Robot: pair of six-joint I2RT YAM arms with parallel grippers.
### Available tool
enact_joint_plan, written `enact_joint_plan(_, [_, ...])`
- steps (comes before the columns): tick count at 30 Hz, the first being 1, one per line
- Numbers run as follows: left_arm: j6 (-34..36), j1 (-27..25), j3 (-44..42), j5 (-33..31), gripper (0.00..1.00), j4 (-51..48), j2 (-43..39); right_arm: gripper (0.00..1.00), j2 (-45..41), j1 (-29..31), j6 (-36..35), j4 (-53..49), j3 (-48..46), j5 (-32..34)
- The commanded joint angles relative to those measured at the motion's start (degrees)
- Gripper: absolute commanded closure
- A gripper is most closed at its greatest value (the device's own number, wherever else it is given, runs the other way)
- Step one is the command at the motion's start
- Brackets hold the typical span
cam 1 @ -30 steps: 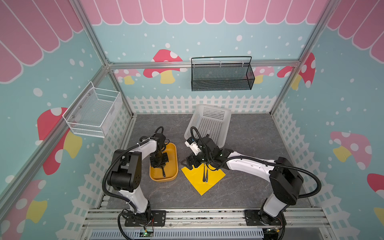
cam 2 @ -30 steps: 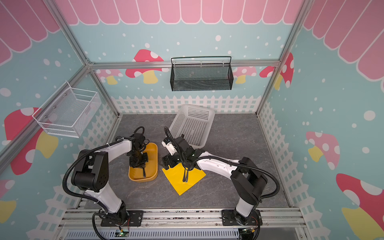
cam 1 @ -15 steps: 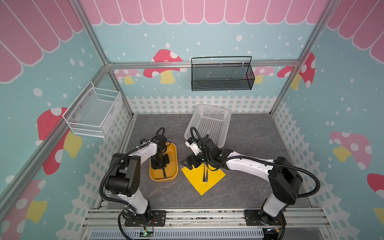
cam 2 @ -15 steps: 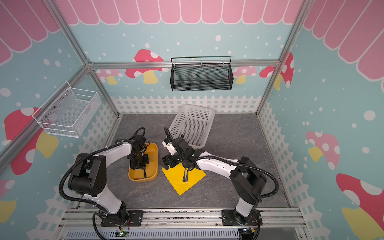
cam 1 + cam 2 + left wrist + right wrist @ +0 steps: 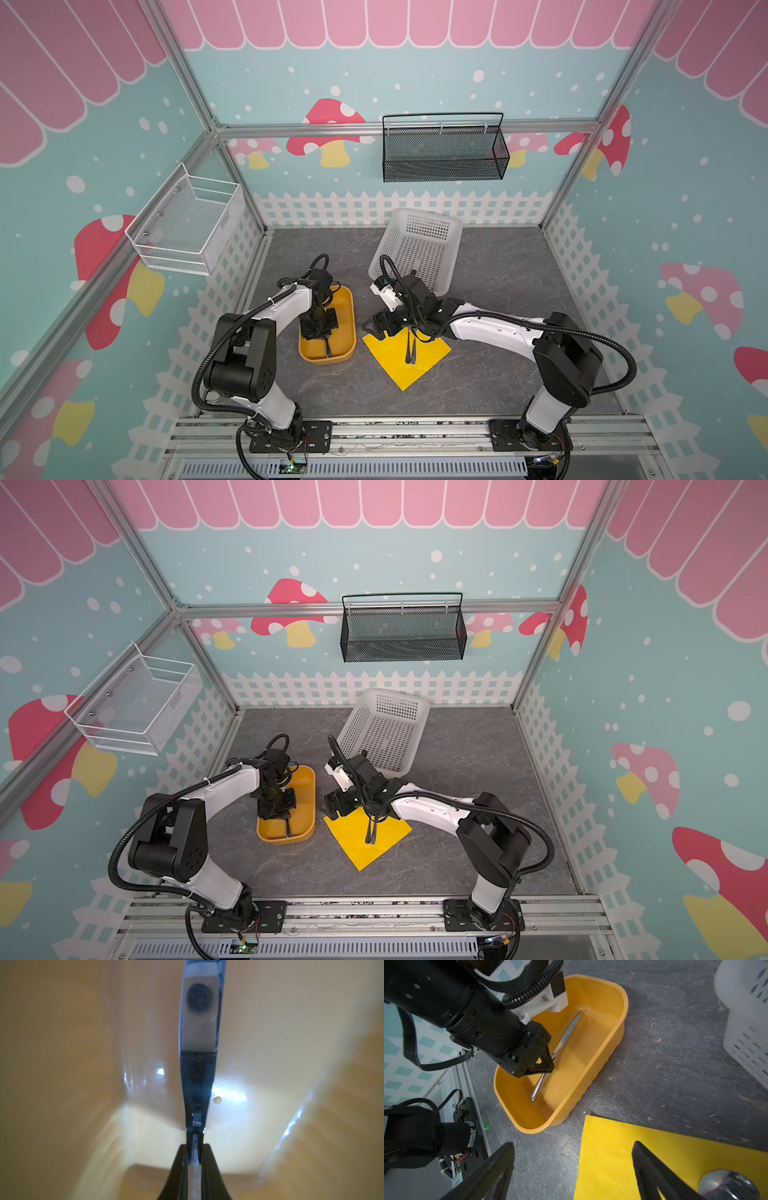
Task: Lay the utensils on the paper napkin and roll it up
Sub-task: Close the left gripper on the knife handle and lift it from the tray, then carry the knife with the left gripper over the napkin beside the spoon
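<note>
In both top views, low and left of centre, the left gripper point(image 5: 552, 1061) reaches into an orange-yellow tray point(image 5: 351, 307), its jaws pinched tight on a silver knife point(image 5: 563, 1039) that runs lengthwise inside the tray. Just right of the tray, the lemon-yellow paper napkin point(image 5: 405, 368) lies as a diamond on the grey table point(image 5: 498, 266), with two utensils point(image 5: 409, 347) side by side on it (a spoon's bowl point(image 5: 729, 1184) shows in the right wrist view). The right gripper point(image 5: 573, 1147) hovers over the napkin's upper-left corner, jaws spread wide, holding nothing.

Teal mushroom-print walls point(image 5: 291, 75) ring a grey marbled floor point(image 5: 519, 291); a black mesh basket point(image 5: 442, 153) hangs.
</note>
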Motion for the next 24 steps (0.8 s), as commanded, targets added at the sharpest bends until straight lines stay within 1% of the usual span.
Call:
enact_joint_plan(1, [1.8,-0.2,2.9,-1.2,0.89,-2.2,-1.2,0.1,0.3,0.2,-0.4,0.0,1.1,0.9])
enact_joint_plan(7, [2.8,-0.3,6.2,-0.5,0.89,-4.6,-1.5,0.1,-1.5,0.0,0.0,-0.3,-0.2,3.5])
enact_joint_plan(14, [3.5,-0.9,8.4,-0.2,0.89,-8.4,-4.4,0.09,-4.0,-0.5,1.4,0.0,-2.3,6.7])
enact_joint_plan(17, [3.8,-2.6,10.1,0.3,0.89,-11.1,-6.4,0.09,-6.0,-0.6,3.5,0.0,-3.7,10.6])
enact_joint_plan(19, [3.2,-4.3,11.2,2.2,0.89,-11.8,-8.1,0.09,-8.0,-0.8,4.7,0.6,-5.3,13.4])
enact_joint_plan(22, [1.9,-7.0,12.5,3.2,0.89,-12.1,-9.7,0.09,-10.8,-2.2,8.5,1.0,-8.3,15.8])
enact_joint_plan(24, [0.9,-9.3,13.2,4.2,0.89,-11.6,-9.7,0.09,-12.9,-3.5,11.5,2.4,-11.1,15.6])
